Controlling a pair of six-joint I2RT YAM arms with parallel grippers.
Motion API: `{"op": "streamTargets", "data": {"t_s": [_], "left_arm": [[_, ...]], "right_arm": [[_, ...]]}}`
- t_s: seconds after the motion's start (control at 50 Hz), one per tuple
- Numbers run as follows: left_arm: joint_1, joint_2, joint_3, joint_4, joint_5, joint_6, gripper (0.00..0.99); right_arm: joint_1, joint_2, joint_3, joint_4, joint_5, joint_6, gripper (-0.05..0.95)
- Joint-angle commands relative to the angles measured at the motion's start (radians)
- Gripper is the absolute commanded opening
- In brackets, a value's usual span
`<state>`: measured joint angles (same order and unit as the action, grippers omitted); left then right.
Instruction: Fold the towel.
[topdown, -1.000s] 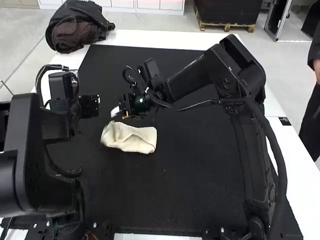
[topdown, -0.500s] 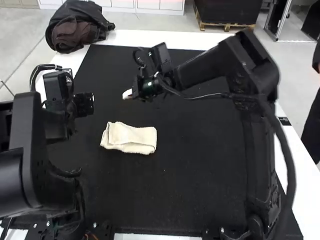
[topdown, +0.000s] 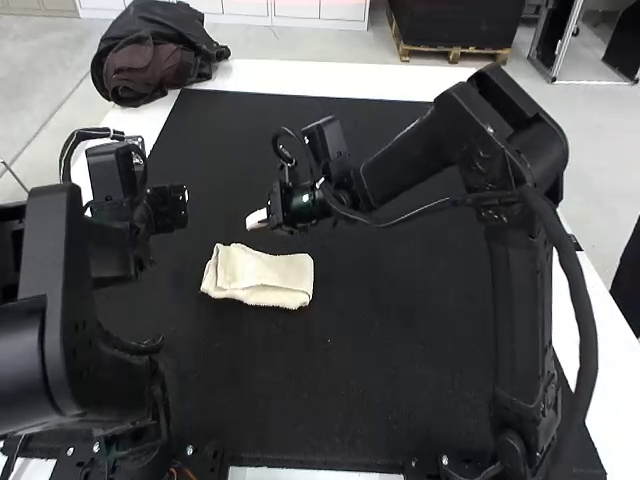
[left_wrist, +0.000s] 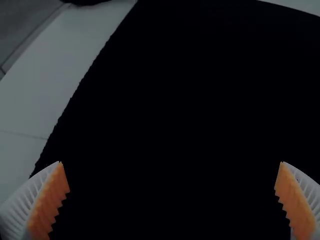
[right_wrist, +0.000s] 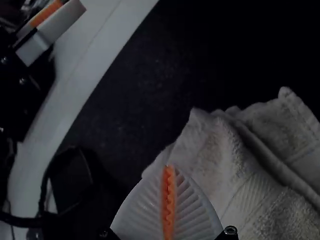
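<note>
Blk mat (topdown: 400, 350) is covering most of the white tbl (topdown: 300, 72), w/ a dark bag (topdown: 150, 60) sitting at the far L corner. Cream towel (topdown: 258, 275) is lying on the mat, L of ctr, folded into a small bundle w/ layers showing along its edges. R gripper (topdown: 256, 219) is hanging just beyond the towel, apart from it; per its wrist cam, R gripper (right_wrist: 169, 166) is keeping its fingers together, pad to pad. L gripper (topdown: 180, 208) is hovering over the mat's L side, nr the towel; per its wrist cam, the fingers are standing wide apart.
</note>
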<state>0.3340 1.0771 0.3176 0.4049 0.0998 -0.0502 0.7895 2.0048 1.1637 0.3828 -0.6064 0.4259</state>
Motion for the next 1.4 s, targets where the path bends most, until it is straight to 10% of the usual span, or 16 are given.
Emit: {"op": "streamTargets", "data": {"t_s": [0.0, 0.54, 1.1, 1.38], "left_arm": [[0.005, 0.000, 0.023, 0.015, -0.009, -0.007, 0.967], [0.003, 0.000, 0.046, 0.014, -0.009, -0.008, 0.967], [0.002, -0.002, 0.048, 0.008, -0.009, -0.008, 0.967], [0.000, 0.000, 0.064, -0.012, -0.009, -0.008, 0.967]], "right_arm": [[0.011, 0.035, -0.002, 0.034, -0.027, 0.022, -0.02], [0.050, 0.169, -0.015, 0.180, -0.029, 0.039, -0.02], [0.074, 0.292, -0.084, 0.568, -0.020, 0.214, -0.02], [0.027, 0.015, -0.116, 0.447, -0.020, 0.218, -0.02]]}}
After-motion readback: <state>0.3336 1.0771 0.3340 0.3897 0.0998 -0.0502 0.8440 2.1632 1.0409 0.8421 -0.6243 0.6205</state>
